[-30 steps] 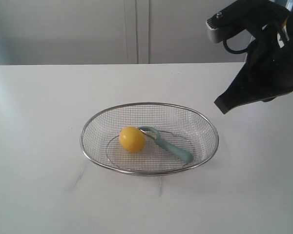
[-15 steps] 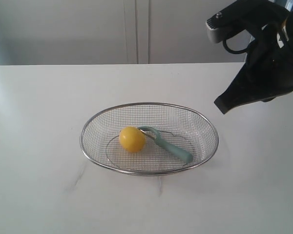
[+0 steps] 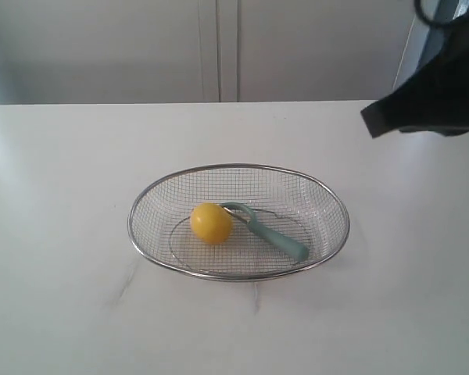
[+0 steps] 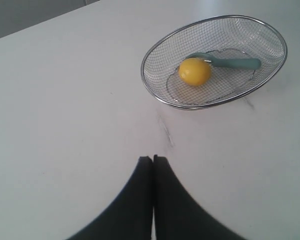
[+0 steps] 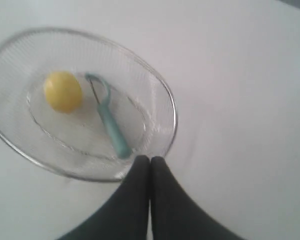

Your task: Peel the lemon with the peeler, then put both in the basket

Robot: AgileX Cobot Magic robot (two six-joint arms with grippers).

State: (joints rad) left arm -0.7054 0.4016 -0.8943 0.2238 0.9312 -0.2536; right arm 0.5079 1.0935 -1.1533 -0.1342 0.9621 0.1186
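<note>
The silver wire basket [image 3: 141, 242] stands mid-table, and inside it lie the yellow lemon [image 3: 211, 223] and the teal-handled peeler [image 3: 275, 237], its blade head touching the lemon. My right gripper [image 3: 367, 121] hangs shut and empty at the upper right, high above the table, well clear of the basket. In the right wrist view the basket [image 5: 172, 107], lemon [image 5: 63, 91] and peeler [image 5: 110, 125] lie beyond the shut right gripper [image 5: 150, 159]. My left gripper [image 4: 153, 159] is shut and empty over bare table, short of the basket [image 4: 147, 87], lemon [image 4: 194, 71] and peeler [image 4: 237, 63].
The white table [image 3: 62, 156] spreads all round the basket. Behind its far edge stands a pale panelled wall [image 3: 219, 47]. A faint dark scuff [image 3: 256, 298] marks the tabletop in front of the basket.
The right arm has lifted up and to the right, so less of it shows in the exterior view. The lemon, peeler and basket have stayed put.
</note>
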